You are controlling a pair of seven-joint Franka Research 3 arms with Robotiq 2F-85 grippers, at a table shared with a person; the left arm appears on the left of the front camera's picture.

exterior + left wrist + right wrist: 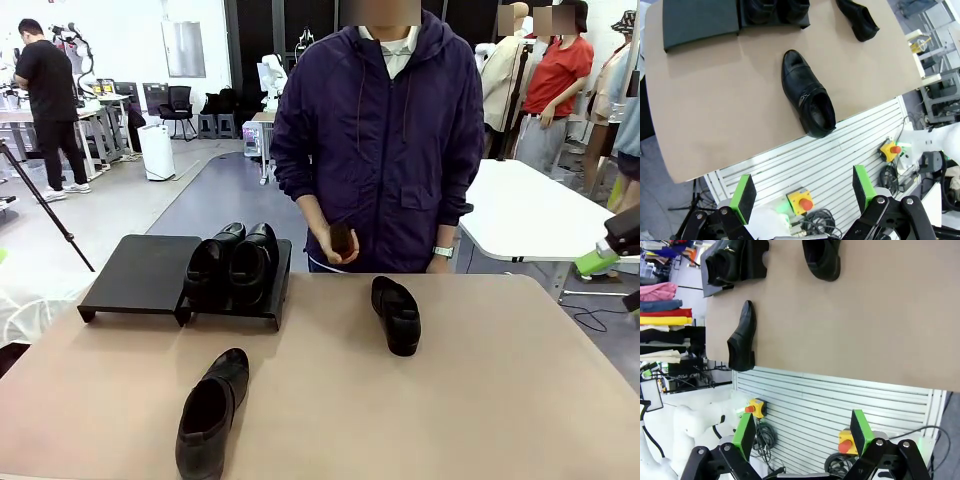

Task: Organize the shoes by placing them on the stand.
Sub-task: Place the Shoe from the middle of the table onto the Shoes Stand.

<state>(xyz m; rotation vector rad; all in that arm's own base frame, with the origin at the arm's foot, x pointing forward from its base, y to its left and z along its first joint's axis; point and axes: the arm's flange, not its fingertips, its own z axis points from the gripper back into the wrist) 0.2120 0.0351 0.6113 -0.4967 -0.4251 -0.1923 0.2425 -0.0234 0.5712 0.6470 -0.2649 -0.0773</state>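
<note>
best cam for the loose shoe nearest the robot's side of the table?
Left wrist view: the near shoe lies whole, seen from above, with its opening and strap plain. The front view has it foreshortened, its heel at the picture's bottom edge. The right wrist view has it small and side-on.

Two glossy black shoes (232, 262) are being carried side by side on the right panel of the matte-black stand (140, 272), at the table's (520, 400) 10 o'clock. A third shoe (397, 314) is being shown lying at 1 o'clock. A fourth shoe (212, 412) is being shown at 7 o'clock, toe toward 1 o'clock.
</note>
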